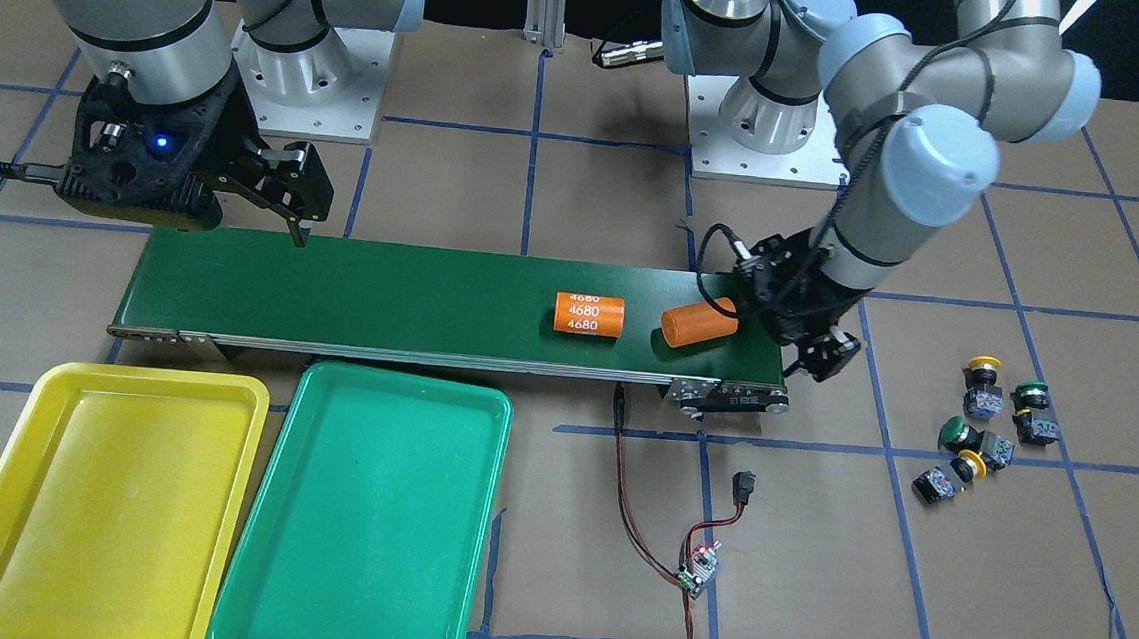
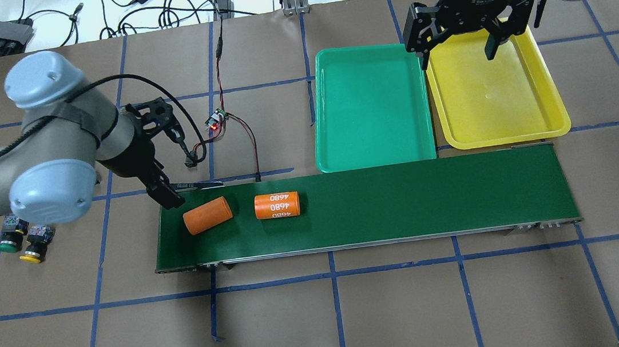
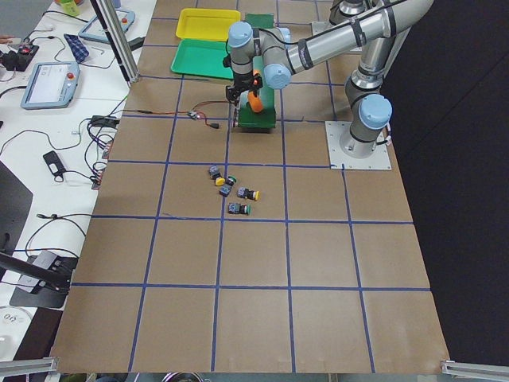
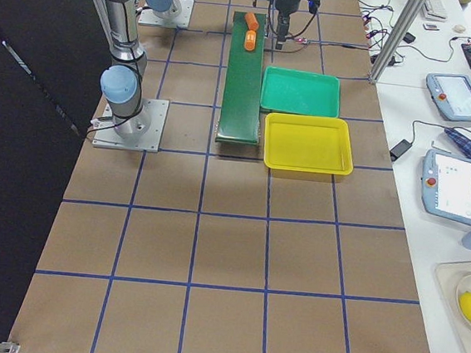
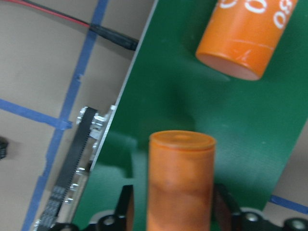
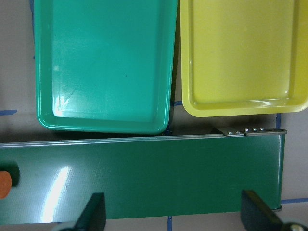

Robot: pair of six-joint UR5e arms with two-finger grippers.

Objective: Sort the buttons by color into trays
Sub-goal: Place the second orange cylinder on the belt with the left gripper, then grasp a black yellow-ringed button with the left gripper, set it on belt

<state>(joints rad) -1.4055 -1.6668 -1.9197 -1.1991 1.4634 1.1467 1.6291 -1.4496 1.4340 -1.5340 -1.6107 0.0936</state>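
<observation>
I count four buttons [image 1: 954,431], two yellow-capped and two green-capped, clustered on the bench [image 2: 359,317] outboard of my left hand [image 5: 173,202], well apart from it. That hand's fingers stand spread either side of one plain orange cylinder [image 2: 207,215] on the belt [image 2: 404,201]. A second cylinder marked 4680 [image 2: 276,205] lies just ahead of the hand. The green tray [image 2: 370,107] and yellow tray [image 2: 495,102], two in all, lie across the belt from my right hand [image 2: 456,59], which hangs with its fingers wide apart, holding nothing.
</observation>
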